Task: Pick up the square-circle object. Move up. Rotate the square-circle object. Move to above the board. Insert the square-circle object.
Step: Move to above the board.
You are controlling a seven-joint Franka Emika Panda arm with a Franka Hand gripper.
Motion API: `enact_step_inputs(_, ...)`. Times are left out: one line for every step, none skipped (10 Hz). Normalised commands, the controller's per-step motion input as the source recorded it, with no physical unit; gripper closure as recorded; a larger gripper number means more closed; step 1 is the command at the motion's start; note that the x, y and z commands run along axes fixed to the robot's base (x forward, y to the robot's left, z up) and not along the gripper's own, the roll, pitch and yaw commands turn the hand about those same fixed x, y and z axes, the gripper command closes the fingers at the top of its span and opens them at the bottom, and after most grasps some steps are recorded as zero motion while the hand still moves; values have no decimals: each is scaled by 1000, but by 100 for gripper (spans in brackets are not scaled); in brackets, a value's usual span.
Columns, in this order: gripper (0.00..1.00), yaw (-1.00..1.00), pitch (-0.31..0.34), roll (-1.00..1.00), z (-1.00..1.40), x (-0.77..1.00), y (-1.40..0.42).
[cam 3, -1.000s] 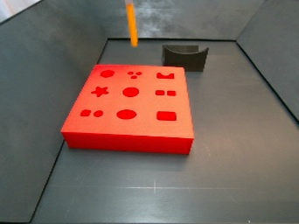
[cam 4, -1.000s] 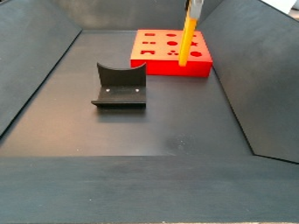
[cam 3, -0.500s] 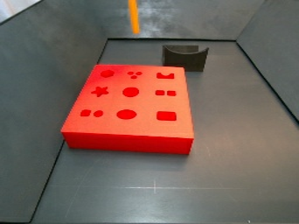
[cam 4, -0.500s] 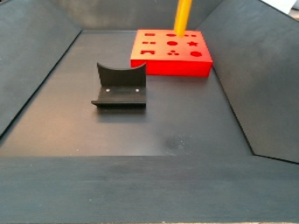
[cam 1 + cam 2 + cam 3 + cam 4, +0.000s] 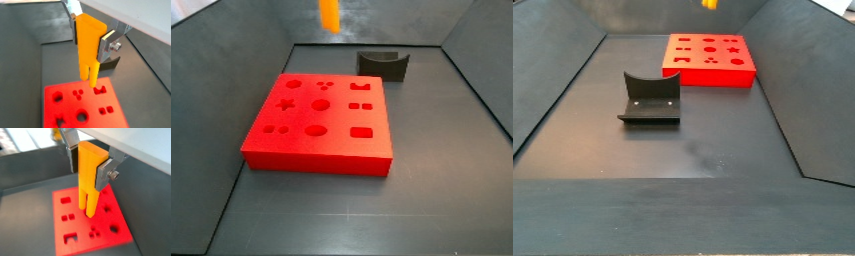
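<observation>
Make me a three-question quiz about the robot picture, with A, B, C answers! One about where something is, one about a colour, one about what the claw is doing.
1. Where is the square-circle object?
A. Up in the air over the board
B. Lying on the floor
C. Inside the dark grey holder

2. What colour is the board?
A. Blue
B. Red
C. Green

3. What is the claw doing?
A. Open and empty
B. Gripping the holder
C. Shut on the square-circle object

Answers: 1 A, both wrist views show it hanging above the board's holes. 2 B, it is red in every view. 3 C, the silver fingers press on its sides.
</observation>
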Motion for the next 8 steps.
enact_step_inputs(100, 1000, 130, 9, 416, 274, -1000)
enact_step_inputs(100, 1000, 141, 12, 379, 288, -912)
enact_step_inputs(100, 1000, 153, 20, 218, 219, -541)
enact_step_inputs(100, 1000, 158, 24, 153, 182, -391)
enact_step_inputs(100, 1000, 165, 30, 85, 121, -209)
enact_step_inputs(100, 1000, 171, 36, 61, 89, -139)
enact_step_inputs(100, 1000, 181, 43, 43, 79, -96)
enact_step_inputs(100, 1000, 200, 50, 31, 80, -72)
